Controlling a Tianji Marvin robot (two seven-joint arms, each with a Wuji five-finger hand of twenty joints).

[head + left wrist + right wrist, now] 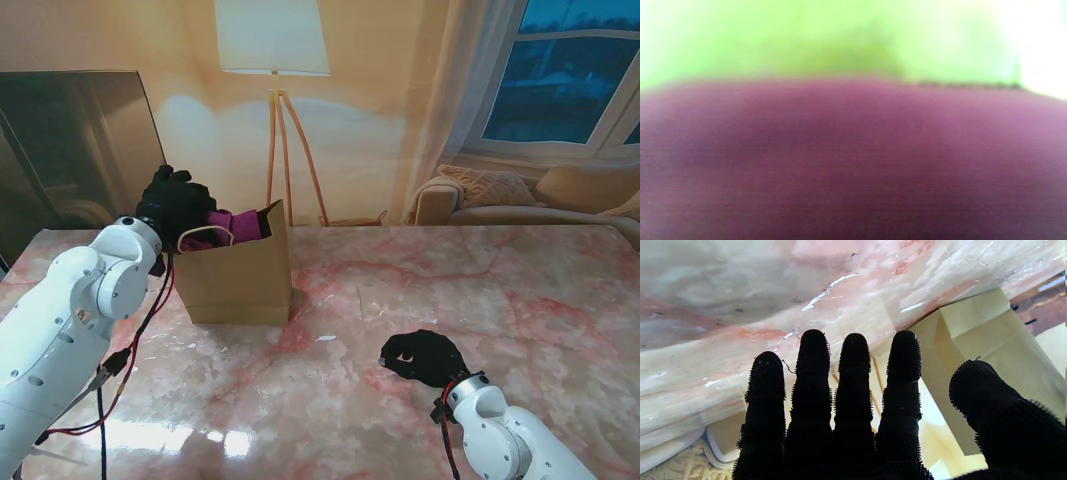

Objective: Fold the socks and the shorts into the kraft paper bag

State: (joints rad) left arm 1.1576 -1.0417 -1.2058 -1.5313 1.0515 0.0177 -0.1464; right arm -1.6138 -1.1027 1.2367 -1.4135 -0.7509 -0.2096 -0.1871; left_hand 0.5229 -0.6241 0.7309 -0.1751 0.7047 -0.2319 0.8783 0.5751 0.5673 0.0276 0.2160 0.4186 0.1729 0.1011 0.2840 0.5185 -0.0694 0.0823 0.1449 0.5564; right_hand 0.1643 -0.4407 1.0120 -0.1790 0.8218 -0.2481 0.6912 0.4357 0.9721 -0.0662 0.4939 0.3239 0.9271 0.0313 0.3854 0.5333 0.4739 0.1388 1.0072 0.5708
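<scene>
The stand camera looks down at the counter [420, 290]. The left wrist camera is pressed close on purple cloth [853, 160]. The right wrist camera also sees the bag [990, 350].

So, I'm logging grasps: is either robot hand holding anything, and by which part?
Left robot hand is at the bag mouth on purple cloth; grip hidden. Right robot hand holds nothing, fingers extended.

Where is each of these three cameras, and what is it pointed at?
Stand view: high on the stand, looking down at the marble table; shows both arms, left hand at the kraft paper bag, right hand.
Left wrist: pressed against purple cloth, blurred; no hand visible.
Right wrist: along its fingers toward table and bag.
Shared: the bag.
</scene>
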